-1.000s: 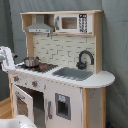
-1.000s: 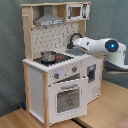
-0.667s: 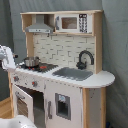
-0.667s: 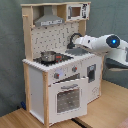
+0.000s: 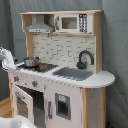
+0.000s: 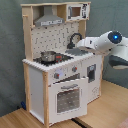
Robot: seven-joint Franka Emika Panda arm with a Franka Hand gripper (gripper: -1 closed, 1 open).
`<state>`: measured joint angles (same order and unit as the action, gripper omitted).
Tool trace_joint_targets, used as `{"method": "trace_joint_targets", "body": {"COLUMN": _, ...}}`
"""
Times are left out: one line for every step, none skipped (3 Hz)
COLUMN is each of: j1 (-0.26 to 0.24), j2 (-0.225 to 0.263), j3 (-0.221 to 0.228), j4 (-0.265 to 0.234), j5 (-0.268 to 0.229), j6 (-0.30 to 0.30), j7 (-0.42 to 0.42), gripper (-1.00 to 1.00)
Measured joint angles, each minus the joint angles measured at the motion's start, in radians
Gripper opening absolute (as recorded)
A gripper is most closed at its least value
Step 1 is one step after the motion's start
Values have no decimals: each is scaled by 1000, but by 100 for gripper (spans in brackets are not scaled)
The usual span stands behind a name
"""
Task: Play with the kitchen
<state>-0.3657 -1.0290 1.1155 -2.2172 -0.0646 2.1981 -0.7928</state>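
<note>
The white robot arm (image 6: 102, 42) reaches in at the front of the kitchen; its tool is hidden, so open or closed I cannot tell. The tall white and light-wood toy kitchen (image 5: 60, 75) stands on the wooden floor (image 6: 107, 107), its windowed oven door (image 6: 67, 100) ajar. Looks like an approach; next, pick a target, maybe the black faucet (image 5: 85, 57).

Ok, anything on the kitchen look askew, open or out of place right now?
One thing: the oven door on the kitchen stands ajar, swung outward rather than flush with the front; both exterior views show it. The pot sits upright on the stovetop, the faucet stands straight, and nothing looks spilled or damaged.
</note>
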Motion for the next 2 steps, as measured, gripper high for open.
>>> {"method": "trace_joint_targets", "body": {"j1": 3, "j2": 40, "j3": -4, "j4": -3, "j5": 40, "j6": -42, "j7": -94, "gripper": 100}}
{"method": "trace_joint_targets", "body": {"j1": -11, "j2": 91, "j3": -14, "j4": -4, "j5": 71, "j6": -72, "j7": -183, "gripper": 100}}
